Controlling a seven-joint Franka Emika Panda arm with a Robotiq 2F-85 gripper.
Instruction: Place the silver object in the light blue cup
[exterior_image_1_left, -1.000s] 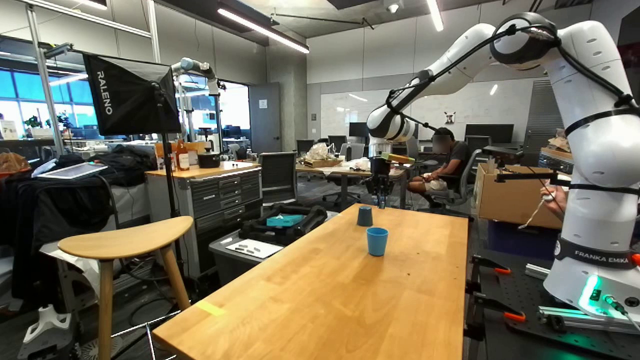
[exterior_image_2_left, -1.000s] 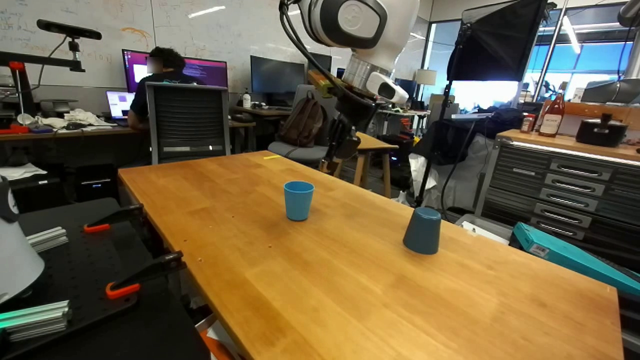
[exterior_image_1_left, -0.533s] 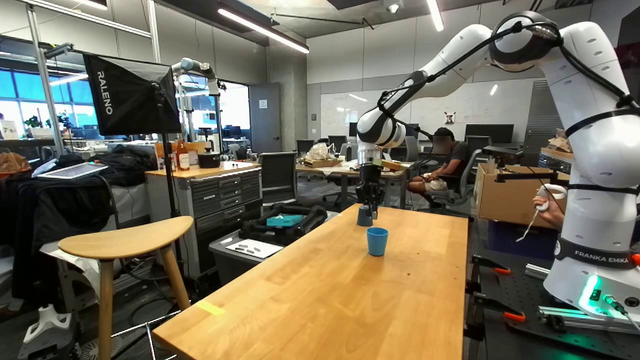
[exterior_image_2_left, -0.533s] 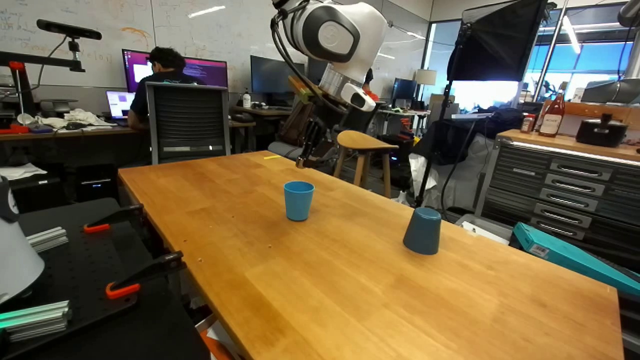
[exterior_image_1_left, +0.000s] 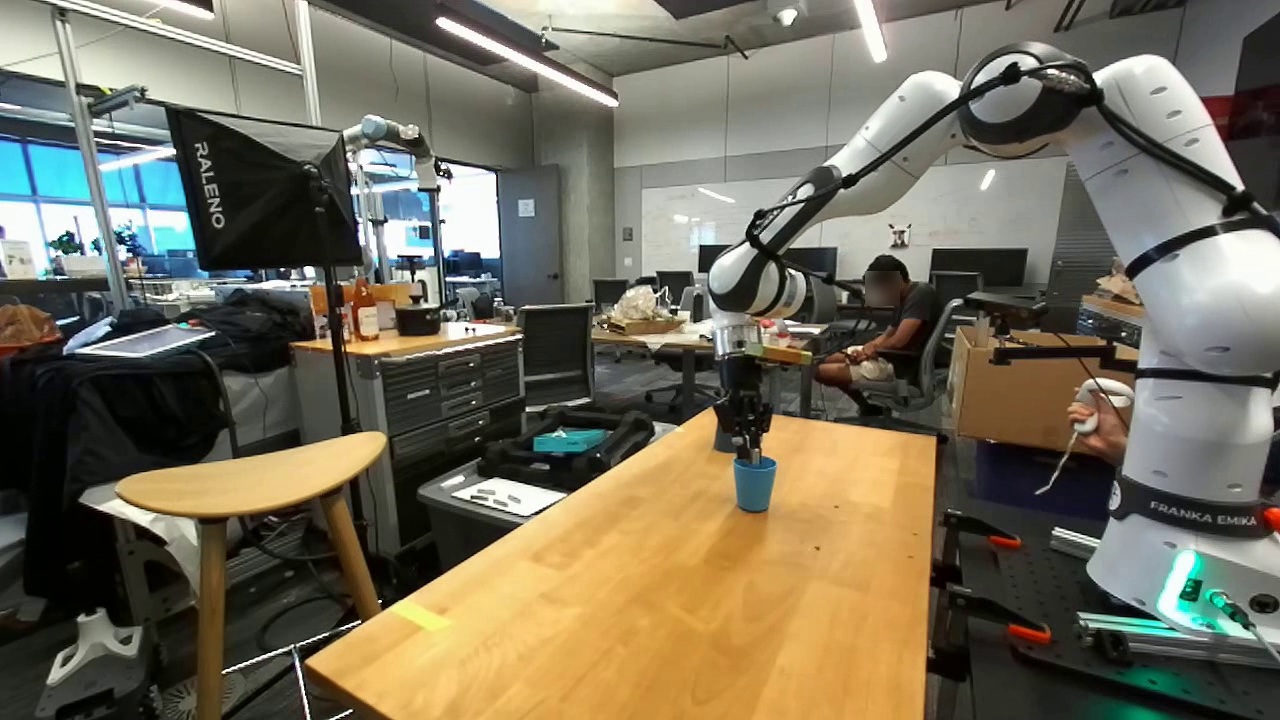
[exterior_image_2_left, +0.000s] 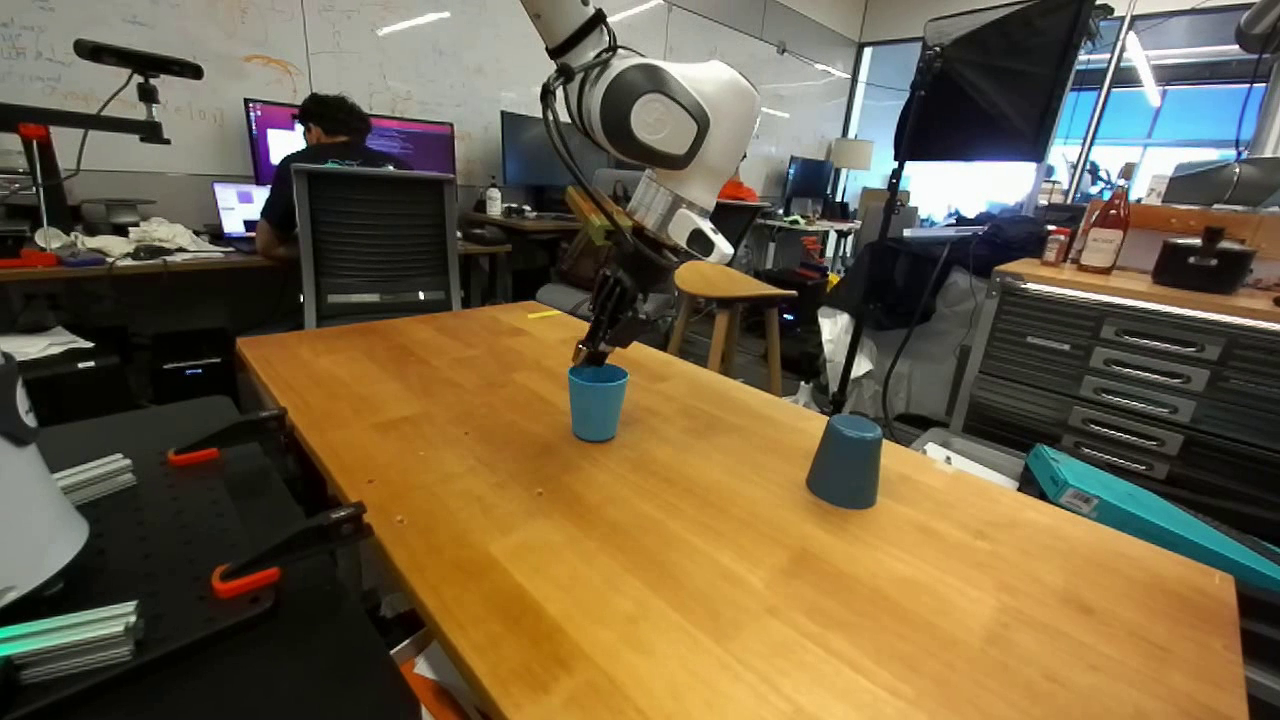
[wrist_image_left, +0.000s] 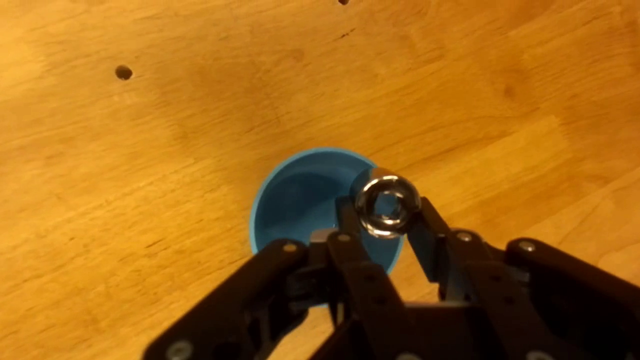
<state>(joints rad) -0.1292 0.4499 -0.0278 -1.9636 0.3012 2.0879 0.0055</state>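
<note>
The light blue cup (exterior_image_1_left: 755, 488) stands upright on the wooden table; it also shows in an exterior view (exterior_image_2_left: 598, 405) and in the wrist view (wrist_image_left: 300, 195). My gripper (wrist_image_left: 387, 206) is shut on the silver object (wrist_image_left: 387, 226), a shiny hollow ring-ended cylinder held between the fingertips. In both exterior views the gripper (exterior_image_1_left: 750, 453) (exterior_image_2_left: 592, 354) points down at the cup's rim. In the wrist view the silver object overlaps the cup's opening toward its right rim. I cannot tell whether its lower end is inside the cup.
A darker blue cup (exterior_image_2_left: 845, 465) stands upside down on the table (exterior_image_2_left: 640, 580), partly hidden behind the gripper in an exterior view (exterior_image_1_left: 723, 441). Black clamps with orange tips (exterior_image_2_left: 245, 580) sit by the table edge. A wooden stool (exterior_image_1_left: 255, 475) stands beside the table.
My gripper has moved over to the light blue cup and come down to its rim, carrying the silver object. Both cups have stayed in place.
</note>
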